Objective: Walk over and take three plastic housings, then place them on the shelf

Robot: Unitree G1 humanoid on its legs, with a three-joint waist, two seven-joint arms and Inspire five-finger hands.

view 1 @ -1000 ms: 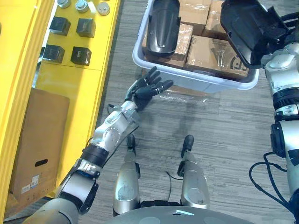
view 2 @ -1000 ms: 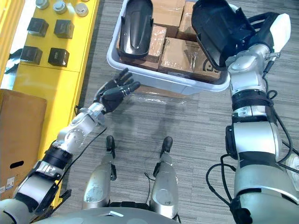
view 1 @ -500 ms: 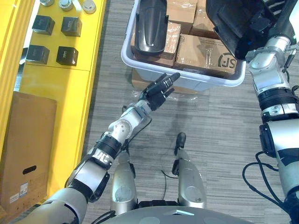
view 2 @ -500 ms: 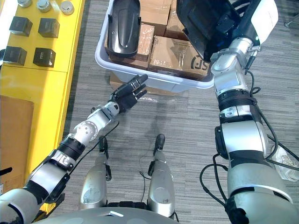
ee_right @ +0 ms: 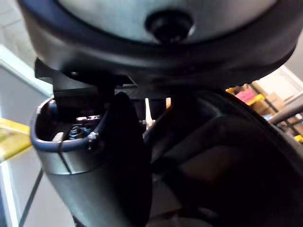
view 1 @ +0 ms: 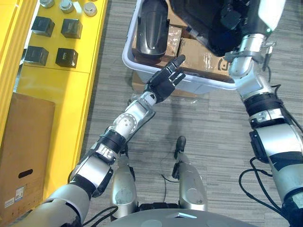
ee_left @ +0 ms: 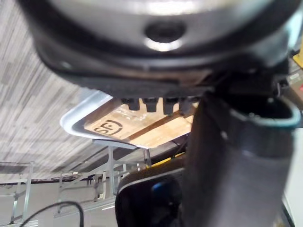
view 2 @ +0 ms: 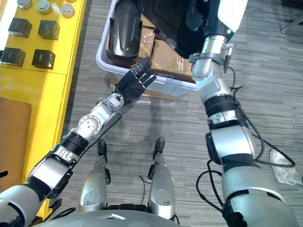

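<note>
- The yellow shelf (view 1: 61, 94) runs along the 9 to 11 o'clock side, cut off by the frame edge. A brown carton (view 1: 23, 142) stands against it at 8 o'clock.
- The pale grey bin (view 1: 208, 85) sits on the floor at 12 o'clock with its far end out of frame. Taped cardboard boxes (view 1: 199, 52) lie packed in it.
- One black plastic housing (view 1: 203, 21) is raised over the bin at 1 o'clock. Its upper part is cropped, and it hides the boxes beneath it.
- A second housing (view 1: 152, 23) lies on the boxes toward the bin's 11 o'clock corner, with its far end cropped.
- The left hand (view 1: 163, 82) is at the bin's near rim, fingers straight and spread, holding nothing. Whether it touches the rim cannot be told.
- The right hand (view 1: 233, 13) is at the raised housing's 3 o'clock edge and grips it. Its dark fingers are hard to separate from the dark plastic.
- Four black blocks (view 1: 71, 28) sit on the shelf at 10 o'clock.
- Silver round parts (view 1: 66, 5) sit at 11 o'clock, partly cropped — too small to identify.
</note>
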